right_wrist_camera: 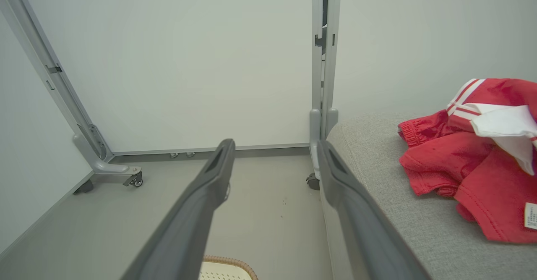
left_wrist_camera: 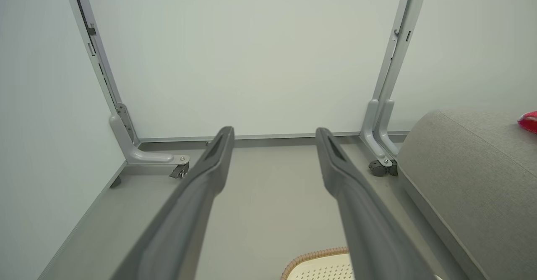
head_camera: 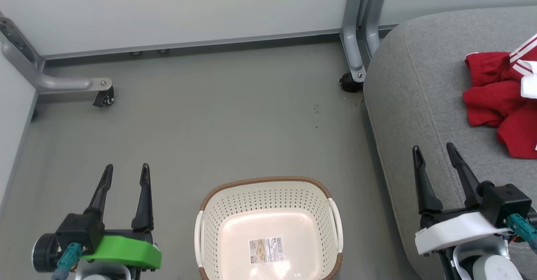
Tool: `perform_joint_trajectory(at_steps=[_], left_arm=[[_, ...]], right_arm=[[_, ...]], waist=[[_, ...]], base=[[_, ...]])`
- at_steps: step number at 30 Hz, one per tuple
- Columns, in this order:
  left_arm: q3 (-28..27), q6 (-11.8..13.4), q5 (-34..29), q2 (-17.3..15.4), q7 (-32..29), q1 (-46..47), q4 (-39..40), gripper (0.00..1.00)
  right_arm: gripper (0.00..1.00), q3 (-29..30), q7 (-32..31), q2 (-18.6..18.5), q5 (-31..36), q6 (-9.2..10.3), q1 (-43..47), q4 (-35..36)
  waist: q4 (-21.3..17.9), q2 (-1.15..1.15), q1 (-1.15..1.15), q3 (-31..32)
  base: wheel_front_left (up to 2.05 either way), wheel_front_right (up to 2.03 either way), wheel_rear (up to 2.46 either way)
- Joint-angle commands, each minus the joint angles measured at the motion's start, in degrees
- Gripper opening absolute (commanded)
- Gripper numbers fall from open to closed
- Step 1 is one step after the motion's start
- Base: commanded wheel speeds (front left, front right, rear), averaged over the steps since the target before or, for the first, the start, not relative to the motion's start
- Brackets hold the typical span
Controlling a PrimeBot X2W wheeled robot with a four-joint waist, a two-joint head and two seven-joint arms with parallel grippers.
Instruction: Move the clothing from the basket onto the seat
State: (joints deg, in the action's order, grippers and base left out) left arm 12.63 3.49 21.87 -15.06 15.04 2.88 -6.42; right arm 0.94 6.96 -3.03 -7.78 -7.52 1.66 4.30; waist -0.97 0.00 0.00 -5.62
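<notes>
Basket (head_camera: pixel 268 196), bottom centre of head view: bare floor, paper label (head_camera: pixel 266 250). Clothing (head_camera: pixel 499 99): heaped on seat (head_camera: pixel 411 103), right edge; right wrist view adds its white tag (right_wrist_camera: pixel 530 215). Left gripper (head_camera: pixel 127 173), right gripper (head_camera: pixel 434 149): fingers spread, holding nothing.

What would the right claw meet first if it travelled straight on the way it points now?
Probably the pale wall panel, near the grey post. The right claw is open, and the seat runs close beside it; depth is unclear.
</notes>
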Motion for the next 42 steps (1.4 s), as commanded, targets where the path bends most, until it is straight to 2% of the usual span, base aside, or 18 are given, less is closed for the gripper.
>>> perform_joint_trajectory(at_steps=[1, 21, 42], left_arm=[[-0.7, -0.5, -0.5, 0.4, 0.2, -1.4, -0.4, 1.0], [-5.4, -4.4, -5.7, 5.5, 0.2, -6.4, -3.0, 1.0], [-8.4, -6.4, -9.6, 7.9, 0.2, -6.6, -4.4, 1.0]], right_arm=[[1.0, -0.1, -0.4, -0.1, 0.1, 0.06, 1.3, 0.6], [1.0, -0.9, -3.4, 0.1, -0.5, 0.06, 6.6, 3.8], [1.0, -1.2, -4.2, 0.1, -0.9, 0.06, 7.1, 4.4]], waist=[[-0.1, 0.0, 0.0, 0.9], [-0.2, 0.0, 0.0, 4.9], [0.2, 0.0, 0.0, 5.0]], base=[[0.0, 0.0, 0.0], [0.0, 0.0, 0.0], [0.0, 0.0, 0.0]])
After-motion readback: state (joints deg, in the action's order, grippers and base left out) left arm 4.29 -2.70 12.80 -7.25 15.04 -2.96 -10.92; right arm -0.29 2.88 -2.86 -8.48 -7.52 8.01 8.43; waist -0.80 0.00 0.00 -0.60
